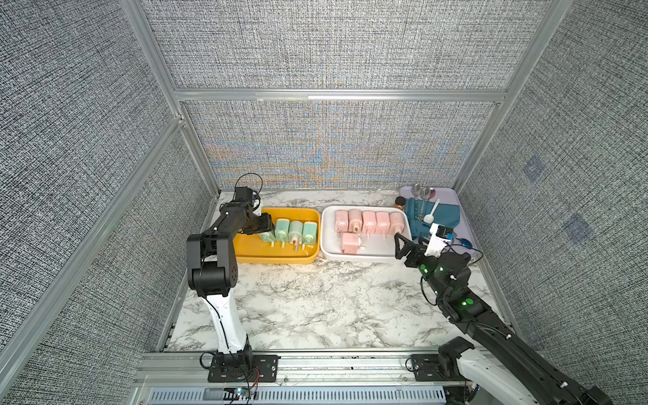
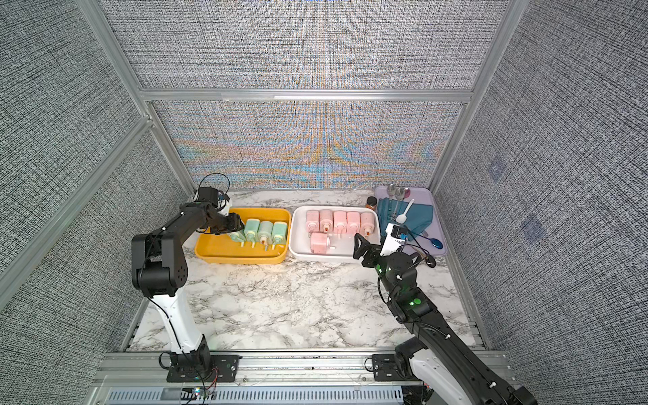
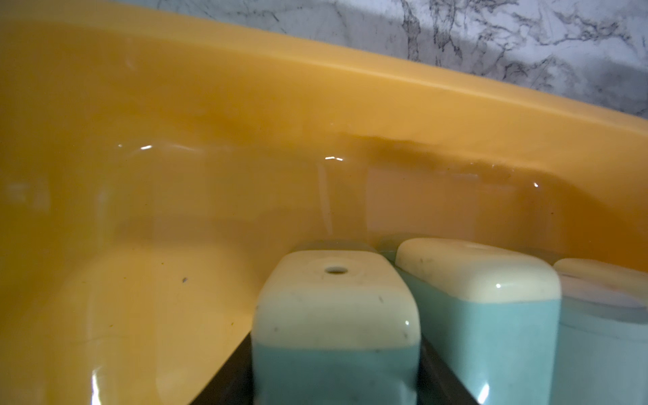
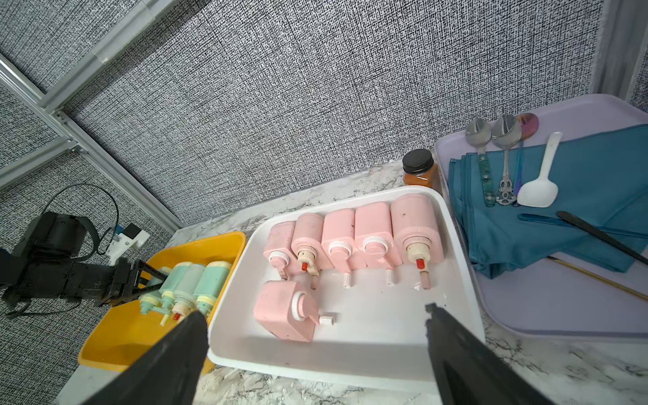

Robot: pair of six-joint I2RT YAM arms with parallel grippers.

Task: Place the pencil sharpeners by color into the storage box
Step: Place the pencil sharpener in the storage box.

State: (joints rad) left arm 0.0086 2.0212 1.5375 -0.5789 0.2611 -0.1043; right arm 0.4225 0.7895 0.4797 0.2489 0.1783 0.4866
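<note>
Several mint green pencil sharpeners [image 1: 295,231] lie side by side in the yellow storage box [image 1: 277,261]. My left gripper [image 1: 267,229] reaches into that box and is shut on the leftmost green sharpener [image 3: 336,315]; its black fingers [image 3: 231,378] press both sides. Several pink pencil sharpeners [image 1: 368,221] lie in a row in the white storage box [image 1: 364,258], and one more pink sharpener [image 4: 284,312] lies in front of them. My right gripper [image 1: 398,246] hovers open over that box's front right corner with nothing between its jaws.
A brown spice jar [image 4: 419,168] stands behind the white box. A lilac tray [image 1: 452,196] at the back right holds a blue cloth [image 4: 578,196] and several spoons. Marble tabletop [image 1: 315,305] stretches in front of both boxes. Fabric walls close in the cell.
</note>
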